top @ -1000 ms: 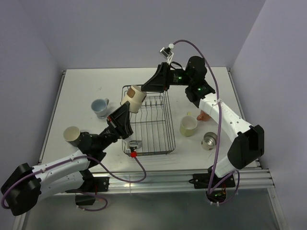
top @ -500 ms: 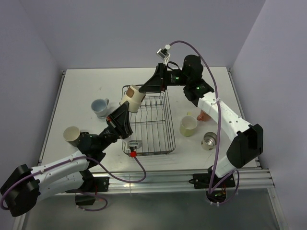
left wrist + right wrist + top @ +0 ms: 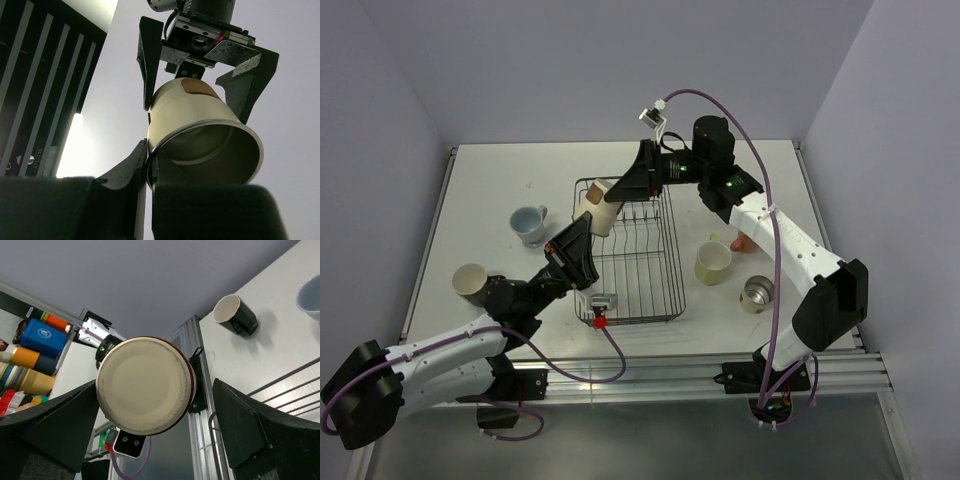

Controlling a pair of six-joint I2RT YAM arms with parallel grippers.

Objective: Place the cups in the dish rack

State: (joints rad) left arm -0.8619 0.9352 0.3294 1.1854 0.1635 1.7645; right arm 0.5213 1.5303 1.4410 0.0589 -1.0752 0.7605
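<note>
Only a sliver to see of salmon mug [image 3: 744,242], tucked behind R arm [image 3: 790,250]. Can't tell whether right gripper [image 3: 615,192] touches tan tumbler [image 3: 598,205]: spread wide, one finger [image 3: 146,65] each side of its base, v. close. Pinched tight on tumbler's rim by left gripper [image 3: 148,165], above far-left corner of dish rack [image 3: 642,280]. On table [image 3: 500,180] left of rack: blue-grey mug [image 3: 528,224], black cup [image 3: 470,283]. Right of rack: yellow mug [image 3: 712,263], 2nd tumbler [image 3: 756,293].
</note>
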